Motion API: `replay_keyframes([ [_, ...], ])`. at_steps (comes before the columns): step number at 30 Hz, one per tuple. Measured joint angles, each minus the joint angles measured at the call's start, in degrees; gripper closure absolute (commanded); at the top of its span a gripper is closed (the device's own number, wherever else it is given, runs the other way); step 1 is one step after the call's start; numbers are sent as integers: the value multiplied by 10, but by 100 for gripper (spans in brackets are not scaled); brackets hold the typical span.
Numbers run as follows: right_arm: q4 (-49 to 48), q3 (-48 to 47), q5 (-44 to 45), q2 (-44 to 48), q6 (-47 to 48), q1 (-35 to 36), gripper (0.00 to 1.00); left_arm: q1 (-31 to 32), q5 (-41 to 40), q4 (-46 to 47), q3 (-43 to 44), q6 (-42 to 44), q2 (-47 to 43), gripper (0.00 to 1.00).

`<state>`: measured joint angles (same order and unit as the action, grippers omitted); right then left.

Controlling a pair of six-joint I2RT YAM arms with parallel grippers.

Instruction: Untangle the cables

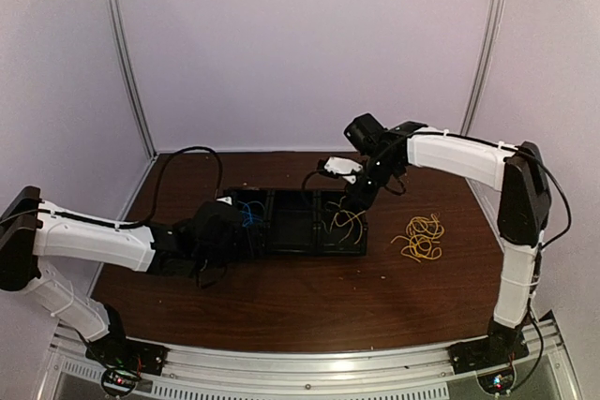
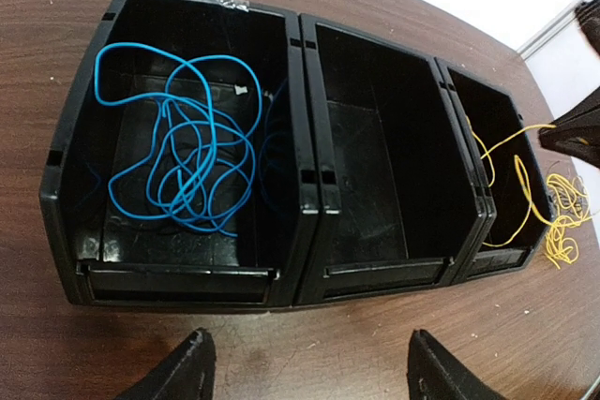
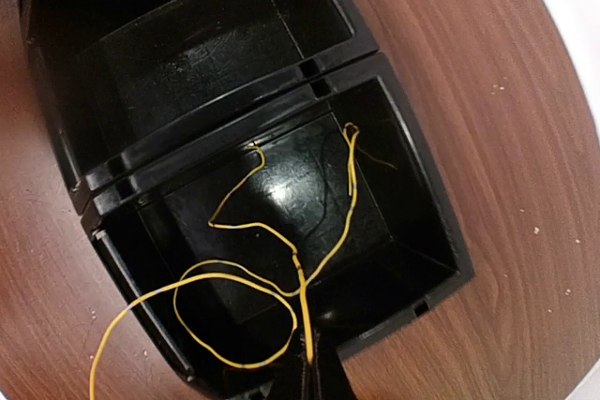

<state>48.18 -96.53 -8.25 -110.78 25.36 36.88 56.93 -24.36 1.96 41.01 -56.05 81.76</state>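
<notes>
Our right claw [image 3: 317, 377], mostly cropped, clamps yellow cable [image 3: 352, 175] over the three-o'clock bin [image 2: 492, 114]; left claw [image 2: 309, 348] gapes empty; blue cable [image 2: 187, 166] fills the nine-o'clock bin [image 2: 64, 170].

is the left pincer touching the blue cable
Apart. Left wrist view: the open left pincer is outside the bin, the blue cable lies inside it.

Readable text: we find none.
Bins [image 2: 309, 138]: we make out no lettering.
Small white piece [image 2: 241, 91] on the blue cable [image 2: 178, 175]: too small for us to read.
</notes>
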Motion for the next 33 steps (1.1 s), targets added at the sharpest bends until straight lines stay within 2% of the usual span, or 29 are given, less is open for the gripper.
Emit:
replay_keyframes([
  [6, -15, -18, -11, -84, -2, 0, 100, 0, 0, 0, 0, 0, -2, 28],
  [12, -35, -24, -20, -115, -6, 0, 100, 0, 18, 26, -6, 14, -4, 33],
  [18, -57, -26, -23, -126, -16, 0, 100, 22, 81, 161, -40, 122, -10, 34],
  [23, -64, -26, -21, -151, -19, 0, 100, 52, 105, 228, -41, 192, -18, 34],
  [33, -64, -18, -19, -141, -33, 1, 88, 53, 98, 256, -48, 223, -58, 34],
])
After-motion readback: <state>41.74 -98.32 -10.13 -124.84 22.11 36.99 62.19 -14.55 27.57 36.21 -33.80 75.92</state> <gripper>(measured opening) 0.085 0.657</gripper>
